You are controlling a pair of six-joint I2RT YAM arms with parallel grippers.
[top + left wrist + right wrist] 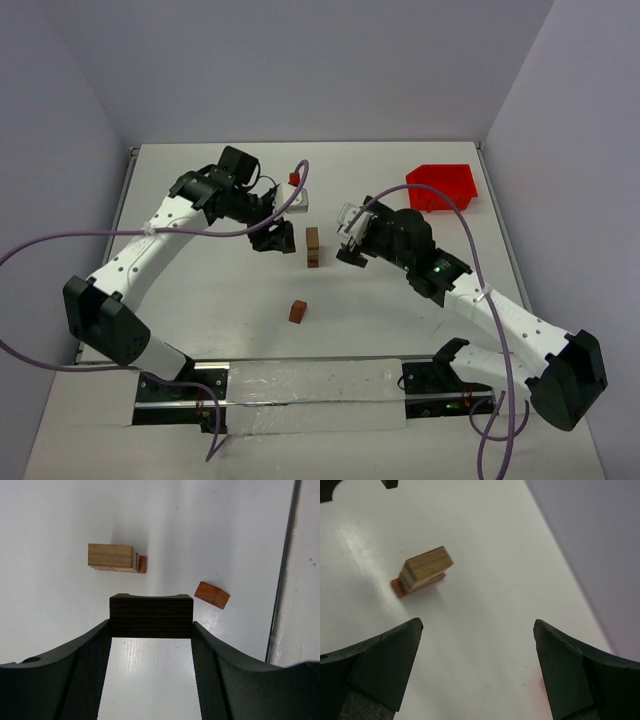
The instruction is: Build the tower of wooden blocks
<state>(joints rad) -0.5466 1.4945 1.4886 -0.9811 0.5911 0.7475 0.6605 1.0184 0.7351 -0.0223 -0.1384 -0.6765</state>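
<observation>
Mid-table, the tower [312,247] is recorded upright, tan blocks over a reddish base. A dark arch block [151,616] is clamped in the left gripper [273,238], just beside it. The right gripper [348,254] is spread wide, empty, on the opposite side. A loose reddish block [298,311] is noted nearer the bases.

Your left arm [135,255] rises from the near left corner of the table [250,330] and bends inward toward its middle. The left end effector [272,236] is clamped on a dark wood block [151,616], one finger on each end. Your right arm [500,315] stretches from the near right corner toward the middle. The right end effector [348,238] faces the left one, its fingers spread wide.
</observation>
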